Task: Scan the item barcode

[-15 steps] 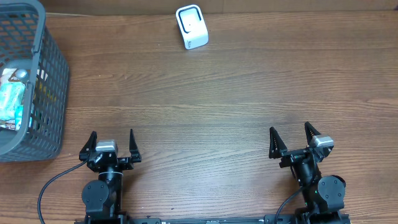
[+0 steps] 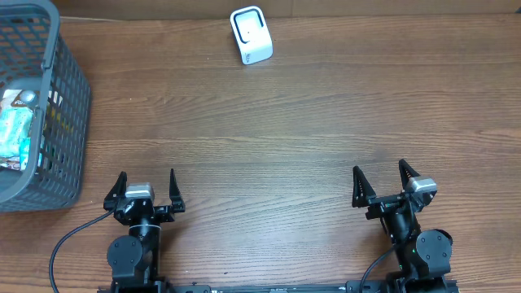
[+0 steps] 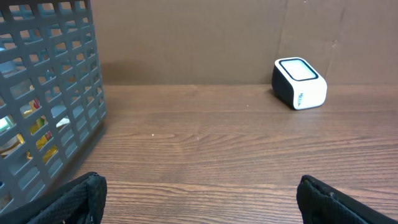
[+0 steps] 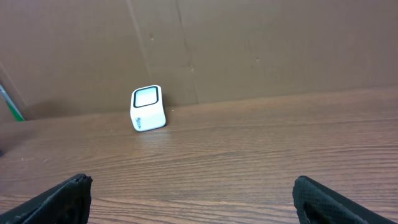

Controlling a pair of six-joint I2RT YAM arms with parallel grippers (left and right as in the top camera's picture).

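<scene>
A white barcode scanner [image 2: 251,34] with a dark window on top stands at the table's far edge; it also shows in the left wrist view as the scanner [image 3: 299,83] and in the right wrist view as the scanner [image 4: 148,108]. Packaged items [image 2: 16,130] lie inside a grey basket [image 2: 69,98] at the far left. My left gripper [image 2: 146,189] is open near the front edge, left of centre, with nothing between its fingers. My right gripper [image 2: 381,183] is open at the front right, also with nothing in it.
The grey mesh basket's wall [image 3: 56,106] fills the left side of the left wrist view. A brown cardboard wall [image 4: 249,43] backs the table behind the scanner.
</scene>
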